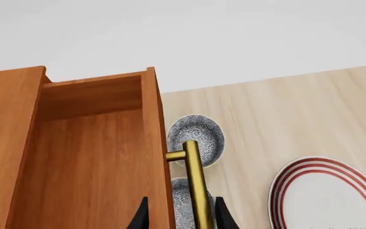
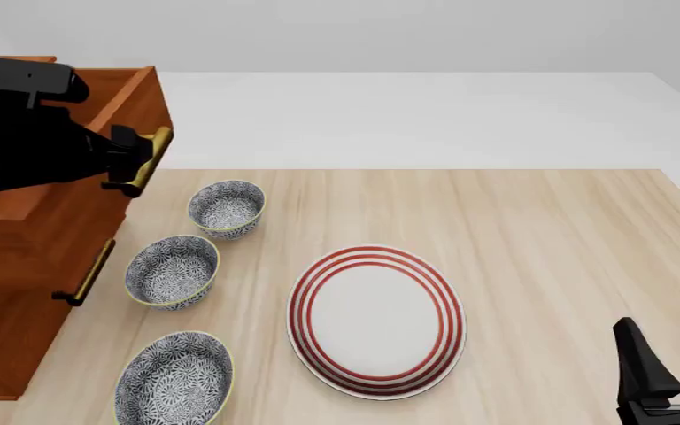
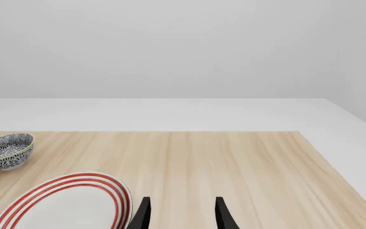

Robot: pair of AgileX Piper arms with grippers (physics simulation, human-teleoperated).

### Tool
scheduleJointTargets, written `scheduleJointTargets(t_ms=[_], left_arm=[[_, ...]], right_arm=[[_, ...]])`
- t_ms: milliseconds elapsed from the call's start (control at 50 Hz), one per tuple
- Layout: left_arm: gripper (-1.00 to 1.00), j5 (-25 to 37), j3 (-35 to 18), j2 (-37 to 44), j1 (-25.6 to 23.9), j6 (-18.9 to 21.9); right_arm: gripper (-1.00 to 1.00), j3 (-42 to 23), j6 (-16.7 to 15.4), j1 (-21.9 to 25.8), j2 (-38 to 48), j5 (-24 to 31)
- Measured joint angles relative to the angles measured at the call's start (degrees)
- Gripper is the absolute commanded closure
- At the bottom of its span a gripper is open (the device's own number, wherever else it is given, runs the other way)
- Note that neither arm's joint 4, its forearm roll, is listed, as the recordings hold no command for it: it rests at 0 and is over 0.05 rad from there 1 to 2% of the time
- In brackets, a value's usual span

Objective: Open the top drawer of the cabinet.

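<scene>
Cabinet (image 2: 15, 292) sits at table's (image 2: 552, 230) left edge; top drawer (image 1: 87, 157) is pulled out, empty inside. Red-ringed plate (image 2: 375, 320) mid-table, 3 patterned bowls (image 2: 173, 270) beside cabinet. Left gripper (image 1: 181, 217) open, astride drawer front and brass handle (image 1: 196, 181). Right gripper (image 3: 181, 212) spread, holding nothing, near-right corner.

You are looking at a simulated tabletop scene, not a real room: flat grey-white walls and floor surround everything, with no windows, fixtures or clutter. The pale wooden tabletop (image 2: 529, 230) has clean, even grain and sharp rendered edges. The things on it suggest a dining or kitchen setting: a reddish-brown cabinet (image 2: 10, 292) with brass handles, three blue-patterned bowls (image 2: 173, 270), and a white plate (image 2: 377, 320) ringed in red.
</scene>
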Motion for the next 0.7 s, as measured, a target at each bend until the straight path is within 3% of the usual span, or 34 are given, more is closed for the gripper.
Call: scheduleJointTargets(t_ms=[700], left_arm=[[-1.00,-0.16,-0.74,0.88,-4.97,0.22]], right_arm=[[-1.00,0.00,0.00,0.00,0.00,0.00]])
